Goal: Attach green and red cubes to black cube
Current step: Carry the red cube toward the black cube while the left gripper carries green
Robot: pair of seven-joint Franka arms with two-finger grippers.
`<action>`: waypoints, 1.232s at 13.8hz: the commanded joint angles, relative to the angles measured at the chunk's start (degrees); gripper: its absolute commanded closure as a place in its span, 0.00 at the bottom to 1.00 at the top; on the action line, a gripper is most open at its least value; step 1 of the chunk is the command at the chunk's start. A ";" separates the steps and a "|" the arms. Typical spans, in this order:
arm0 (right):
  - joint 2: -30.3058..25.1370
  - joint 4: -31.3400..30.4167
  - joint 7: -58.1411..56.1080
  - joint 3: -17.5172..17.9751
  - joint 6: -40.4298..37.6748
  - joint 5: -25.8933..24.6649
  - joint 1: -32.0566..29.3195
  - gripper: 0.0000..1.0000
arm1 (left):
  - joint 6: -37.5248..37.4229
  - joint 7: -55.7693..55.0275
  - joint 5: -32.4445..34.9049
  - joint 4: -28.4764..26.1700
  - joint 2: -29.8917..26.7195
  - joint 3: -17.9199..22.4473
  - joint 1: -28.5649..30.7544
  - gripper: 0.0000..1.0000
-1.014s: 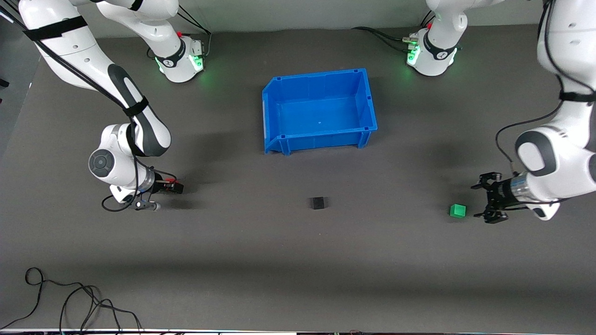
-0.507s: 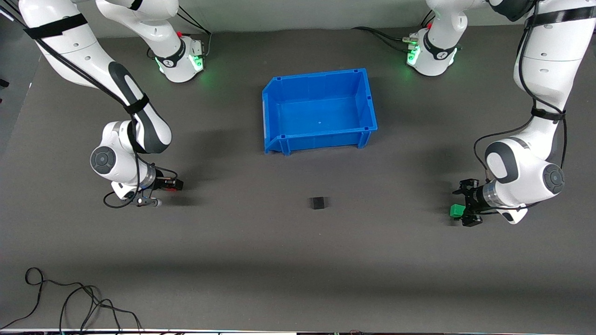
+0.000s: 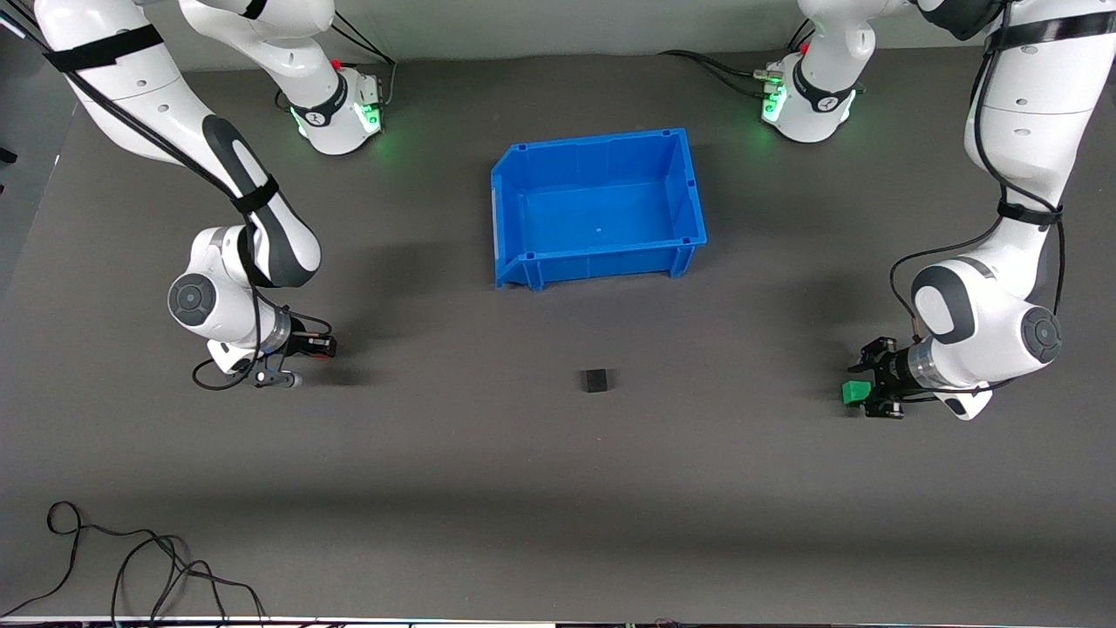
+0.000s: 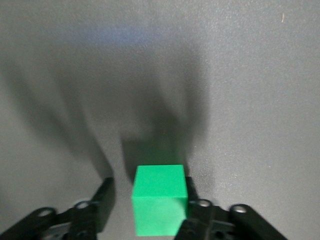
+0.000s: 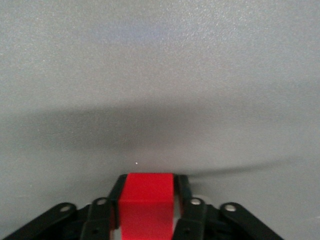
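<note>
Pickup step: right tool [image 5: 145,210] clamped on red cube [image 5: 146,202]; left tool [image 4: 150,212] half-closed around green cube [image 4: 160,205], one finger off. Next: carry both to black cube [image 3: 595,380].

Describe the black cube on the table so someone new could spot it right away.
Start at the blue bin in the table's middle. Nearer the front camera than the bin, alone on the dark mat, sits the black cube. Unlike the green cube and red cube, no gripper surrounds it.
</note>
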 commanded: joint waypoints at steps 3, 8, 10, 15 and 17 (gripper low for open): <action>-1.87 -1.11 3.26 -0.11 0.96 0.23 0.23 1.00 | -0.84 0.10 -0.53 0.33 -1.46 0.07 -0.03 1.00; -1.53 4.41 28.62 -0.02 0.26 0.76 5.75 1.00 | -7.05 -3.22 -0.53 4.98 -1.81 -0.01 -0.64 1.00; -0.21 8.36 41.11 -0.02 -1.57 1.37 9.36 1.00 | -9.79 -6.82 -0.53 7.44 -1.81 -0.01 -2.48 1.00; 6.55 19.00 65.03 -0.02 -2.29 7.17 17.18 1.00 | -8.49 -19.29 -0.79 9.39 -1.72 -1.06 -10.56 1.00; 9.80 23.92 75.57 -0.02 -2.29 7.26 19.82 1.00 | -7.35 -24.92 -0.79 10.88 -1.02 -1.33 -15.30 1.00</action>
